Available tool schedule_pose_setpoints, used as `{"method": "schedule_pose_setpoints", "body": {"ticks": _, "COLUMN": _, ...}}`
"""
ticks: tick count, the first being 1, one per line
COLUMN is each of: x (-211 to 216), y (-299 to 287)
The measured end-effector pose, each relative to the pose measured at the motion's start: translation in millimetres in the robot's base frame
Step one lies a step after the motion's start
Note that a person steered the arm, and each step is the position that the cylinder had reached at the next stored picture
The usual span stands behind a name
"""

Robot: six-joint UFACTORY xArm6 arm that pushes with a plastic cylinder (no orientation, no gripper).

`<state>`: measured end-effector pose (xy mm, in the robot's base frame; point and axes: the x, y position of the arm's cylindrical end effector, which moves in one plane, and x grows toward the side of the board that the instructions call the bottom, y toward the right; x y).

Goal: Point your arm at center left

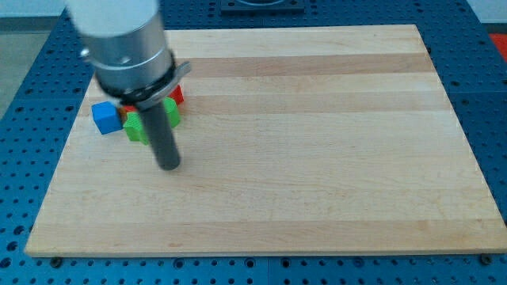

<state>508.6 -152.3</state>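
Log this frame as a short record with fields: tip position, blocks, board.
tip: my tip sits on the wooden board's left half, just below and to the view's right of the block cluster
blue block: cube, leftmost of the cluster, near the board's left edge
green blocks: one beside the rod, another on the rod's right, shapes partly hidden
red blocks: one at the cluster's upper right, one sliver under the arm
board: wooden, on a blue perforated table
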Motion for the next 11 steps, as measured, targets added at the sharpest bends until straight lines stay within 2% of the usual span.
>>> {"method": "schedule_pose_setpoints", "body": {"ticks": 1, "x": 1, "y": -40}}
{"method": "schedule_pose_setpoints", "body": {"ticks": 4, "x": -20, "y": -68}}
{"method": "schedule_pose_setpoints", "body": {"ticks": 6, "x": -29, "y": -153}}
{"method": "schedule_pose_setpoints", "body": {"ticks": 7, "x": -37, "y": -152}}
{"method": "schedule_pose_setpoints", "body": {"ticks": 8, "x": -73, "y": -152}}
{"method": "schedule_pose_setpoints", "body": {"ticks": 9, "x": -86, "y": -150}}
{"method": "schedule_pose_setpoints", "body": {"ticks": 11, "x": -89, "y": -97}}
